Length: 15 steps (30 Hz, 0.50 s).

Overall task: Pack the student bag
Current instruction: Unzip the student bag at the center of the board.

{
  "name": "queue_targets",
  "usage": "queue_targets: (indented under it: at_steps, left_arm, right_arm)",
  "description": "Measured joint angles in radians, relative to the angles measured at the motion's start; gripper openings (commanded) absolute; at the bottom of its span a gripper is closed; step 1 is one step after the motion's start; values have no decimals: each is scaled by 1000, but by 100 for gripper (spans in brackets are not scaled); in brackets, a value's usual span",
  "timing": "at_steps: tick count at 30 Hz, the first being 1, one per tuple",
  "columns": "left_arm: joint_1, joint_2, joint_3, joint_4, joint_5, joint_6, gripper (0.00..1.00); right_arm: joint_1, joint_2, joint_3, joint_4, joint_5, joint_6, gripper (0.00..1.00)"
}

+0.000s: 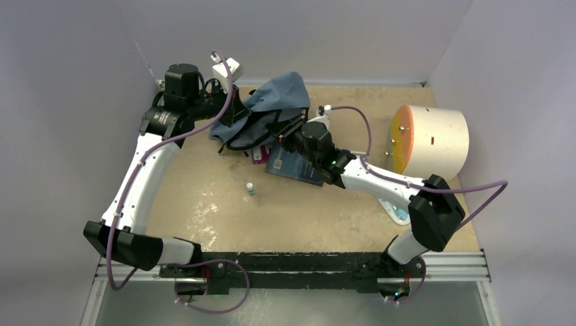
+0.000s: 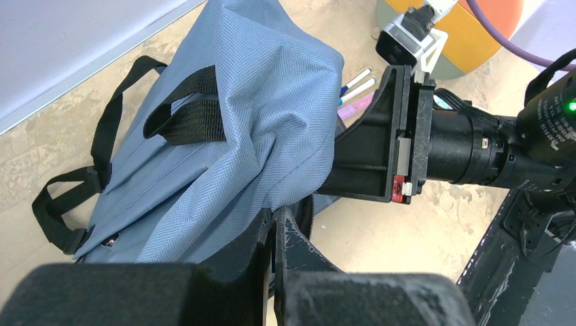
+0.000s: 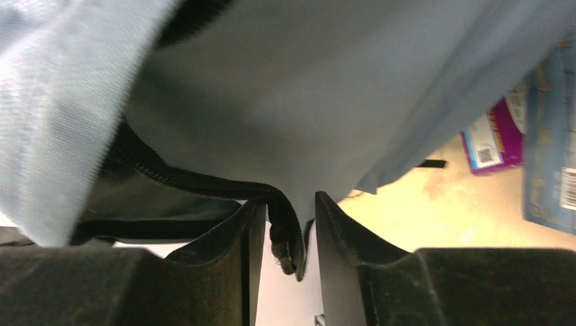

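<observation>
Showing only in wrist views: left tool (image 2: 274, 234) (image 3: 282, 224) pinched on student bag (image 2: 224, 136) fabric, right tool open at zipper edge.

Two arms (image 1: 139, 180) with white link shells and black joint housings, black grippers (image 1: 293, 132), purple cables (image 1: 380, 178) looped along each, a white wrist camera (image 1: 227, 70), a small green light (image 2: 572, 105) on one black motor.
</observation>
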Motion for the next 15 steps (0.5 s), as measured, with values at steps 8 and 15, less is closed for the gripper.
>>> queue_targets:
  at_steps: [8,15]
  left_arm:
    - [-1,0,0,0,-5,0,0]
    - [-1,0,0,0,-10,1,0]
  right_arm:
    - [0,-97,-85,-61,31,16,44]
    - [1,-170,-85,-30,68,-34,47]
